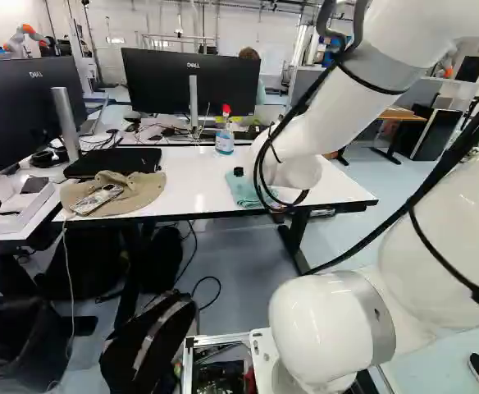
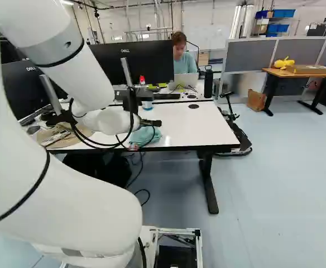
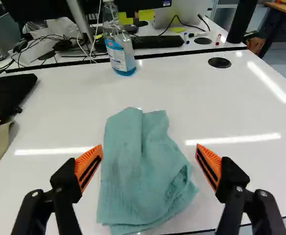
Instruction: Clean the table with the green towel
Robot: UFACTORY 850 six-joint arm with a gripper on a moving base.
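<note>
The gripper (image 2: 150, 123) is low over the white table (image 2: 191, 125) at the end of my arm in the right base view. Its two orange-padded fingers stand wide open in the wrist view, where the gripper (image 3: 149, 148) has nothing clasped. A crumpled green towel (image 3: 140, 171) lies on the tabletop, showing between and ahead of the spread fingers. In the left base view my arm covers part of the towel (image 1: 244, 190), near the table's front edge. Whether the fingers touch the cloth I cannot tell.
A spray bottle (image 3: 118, 49) with blue liquid stands beyond the towel. A beige hat (image 1: 137, 190) with a phone on it and a black case (image 1: 116, 161) lie farther left. Monitors (image 1: 192, 80) rise behind. A backpack (image 1: 148, 341) sits on the floor. Another robot (image 1: 25, 34) stands far back.
</note>
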